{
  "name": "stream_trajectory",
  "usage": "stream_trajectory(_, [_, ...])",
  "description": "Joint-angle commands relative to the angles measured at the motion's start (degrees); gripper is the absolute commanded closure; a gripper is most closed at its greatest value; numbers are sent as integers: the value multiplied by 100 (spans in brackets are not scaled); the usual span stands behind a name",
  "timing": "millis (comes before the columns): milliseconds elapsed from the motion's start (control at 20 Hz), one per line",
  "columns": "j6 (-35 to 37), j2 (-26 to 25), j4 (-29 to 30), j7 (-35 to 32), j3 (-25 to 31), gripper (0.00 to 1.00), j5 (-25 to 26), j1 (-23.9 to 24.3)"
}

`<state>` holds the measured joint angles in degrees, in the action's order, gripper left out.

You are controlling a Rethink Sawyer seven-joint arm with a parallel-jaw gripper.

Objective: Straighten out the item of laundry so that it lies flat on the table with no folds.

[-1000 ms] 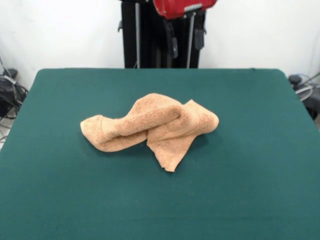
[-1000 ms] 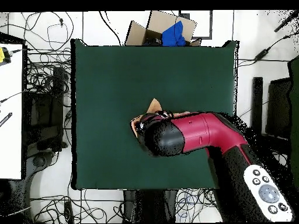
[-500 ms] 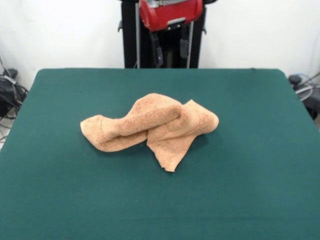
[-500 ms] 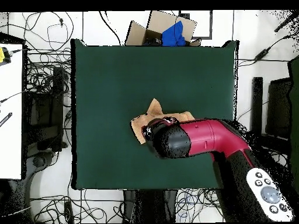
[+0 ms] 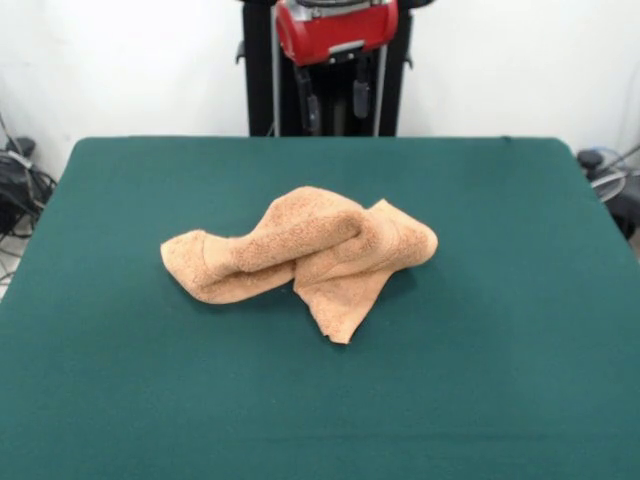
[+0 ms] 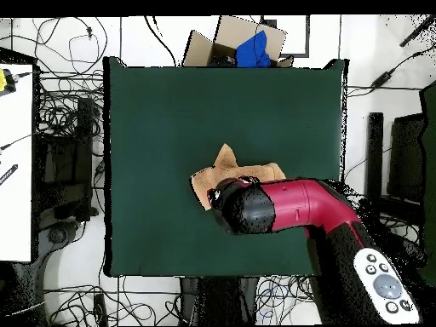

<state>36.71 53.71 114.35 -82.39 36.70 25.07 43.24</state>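
One towel [image 5: 300,255] lay crumpled mid-tabletop [image 5: 480,380]; the claw [image 5: 333,95] hung high behind it, fingers parted, holding nothing.

Front and overhead, shared table [image 5: 120,400]

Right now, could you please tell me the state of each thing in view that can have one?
Light-orange terry-cloth towel: crumpled and folded over itself, not flat, one corner pointing toward the camera.
Dark green cloth-topped table: bears only the towel.
Gripper: raised high beyond the towel, fingers apart, holding nothing.
Red and black arm: reaches over the table, covering part of the towel from above.
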Motion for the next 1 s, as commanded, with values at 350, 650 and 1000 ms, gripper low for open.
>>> stream_trajectory(350, [-754,-99,633,-1192,-566,0,-293,-295])
stream_trajectory(650, [-723,-28,688,-1047,-548,0,-427,-240])
stream_trajectory(1000, [270,383,112,-646,-442,0,-781,-339])
